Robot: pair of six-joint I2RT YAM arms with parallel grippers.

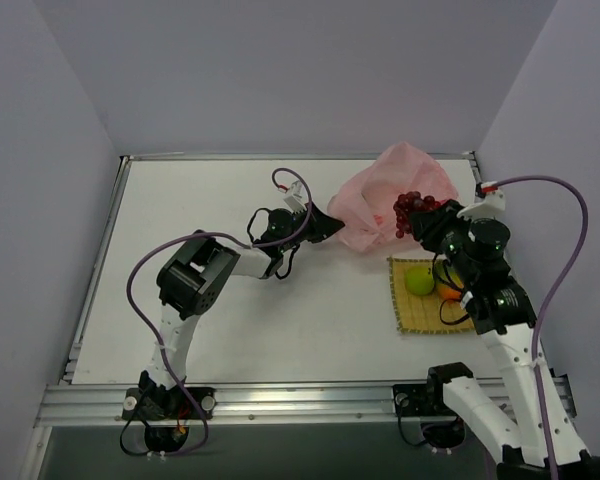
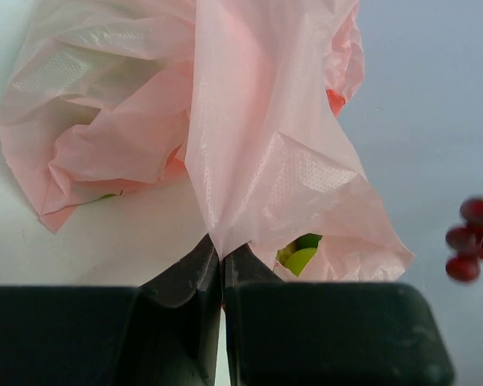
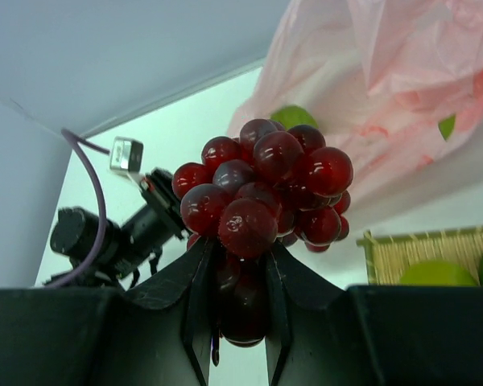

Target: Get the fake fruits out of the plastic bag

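The pink plastic bag (image 1: 385, 200) lies crumpled at the back right of the table. My left gripper (image 2: 222, 253) is shut on a fold of the plastic bag (image 2: 249, 137); a bright green fruit (image 2: 299, 256) peeks from under the bag's edge. My right gripper (image 3: 240, 261) is shut on the dark red grape bunch (image 3: 266, 189), held in the air over the bag, with the grape bunch (image 1: 418, 208) above the table. A green apple (image 1: 419, 280) and an orange-green mango (image 1: 447, 283) rest on the mat.
A yellow woven mat (image 1: 416, 315) lies at the right front, partly under my right arm. Grey walls enclose the table on three sides. A metal rail runs along the near edge (image 1: 280, 398).
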